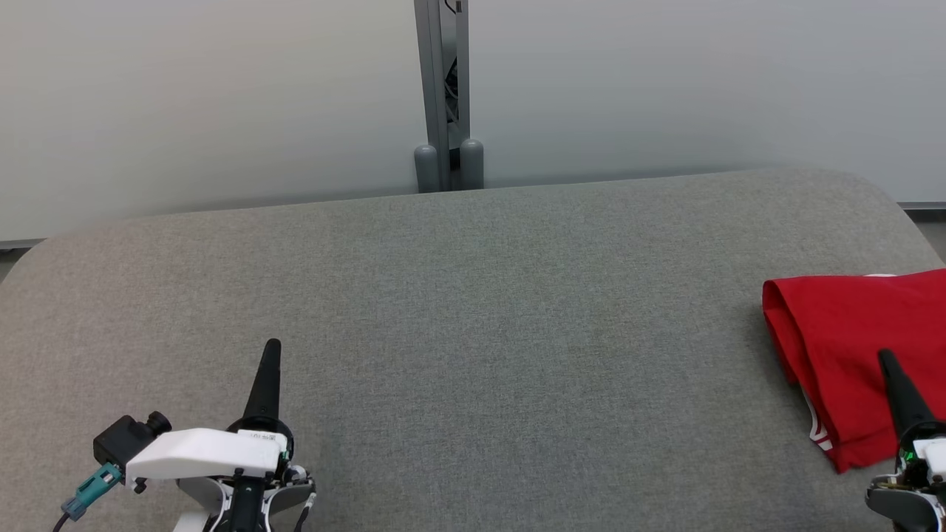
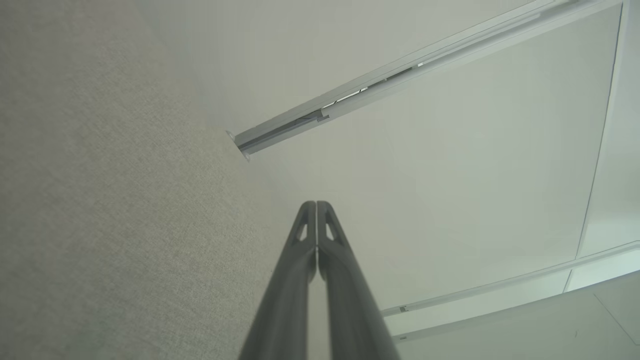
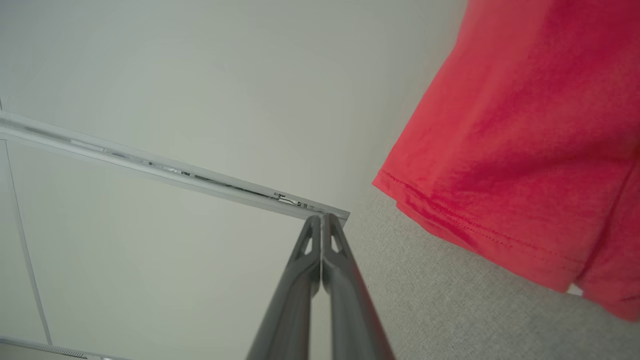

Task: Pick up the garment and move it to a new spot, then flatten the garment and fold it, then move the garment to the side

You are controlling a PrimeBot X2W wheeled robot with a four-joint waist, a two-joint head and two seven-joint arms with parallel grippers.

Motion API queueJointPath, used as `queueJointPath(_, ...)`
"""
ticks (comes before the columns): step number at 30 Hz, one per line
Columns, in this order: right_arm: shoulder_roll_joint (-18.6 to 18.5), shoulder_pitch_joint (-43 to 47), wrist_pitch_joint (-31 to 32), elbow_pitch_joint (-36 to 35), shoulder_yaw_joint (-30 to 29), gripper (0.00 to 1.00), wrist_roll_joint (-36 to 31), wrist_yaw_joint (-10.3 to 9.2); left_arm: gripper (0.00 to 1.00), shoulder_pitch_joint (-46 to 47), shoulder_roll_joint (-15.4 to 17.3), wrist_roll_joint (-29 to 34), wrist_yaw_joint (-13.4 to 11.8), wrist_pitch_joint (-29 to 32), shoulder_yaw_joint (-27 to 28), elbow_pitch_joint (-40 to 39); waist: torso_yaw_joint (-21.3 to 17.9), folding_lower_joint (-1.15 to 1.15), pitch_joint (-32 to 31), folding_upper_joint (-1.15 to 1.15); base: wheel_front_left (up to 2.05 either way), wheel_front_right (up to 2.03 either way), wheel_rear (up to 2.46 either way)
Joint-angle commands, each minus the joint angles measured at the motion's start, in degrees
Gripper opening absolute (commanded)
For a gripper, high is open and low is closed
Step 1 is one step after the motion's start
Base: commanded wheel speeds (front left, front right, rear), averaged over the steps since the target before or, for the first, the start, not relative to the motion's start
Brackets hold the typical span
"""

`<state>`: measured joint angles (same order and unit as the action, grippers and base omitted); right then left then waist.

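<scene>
Red garment (image 1: 850,347), grey fabric surface (image 1: 473,332), post (image 1: 441,89) behind

I get soft, even, bright light, a faint shadow beside the garment (image 1: 850,347), wrist views bowed at their edges.

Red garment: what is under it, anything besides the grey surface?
The red garment lies folded on the grey padded surface, which shows round its visible edges. Anything beneath its middle or between its layers is covered.
</scene>
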<state>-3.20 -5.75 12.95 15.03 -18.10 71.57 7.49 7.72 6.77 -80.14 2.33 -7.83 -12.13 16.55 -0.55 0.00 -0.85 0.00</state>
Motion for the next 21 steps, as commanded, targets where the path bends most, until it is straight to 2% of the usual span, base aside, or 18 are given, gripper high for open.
queueJointPath(1,-0.14,-1.47,0.52,-0.41,-0.57,0.0,1.26,0.01,0.0,2.06,0.22,-1.13,0.58,0.14,0.51,-0.09,0.02,0.0,0.03,0.0,0.0,0.0,0.0)
queueJointPath(21,0.05,-2.34,3.59,0.52,-3.5,0.0,9.58,0.01,0.0,3.96,-1.86,-8.16,3.03,1.17,1.18,1.62,0.25,0.0,0.46,0.0,0.0,0.0,0.0)
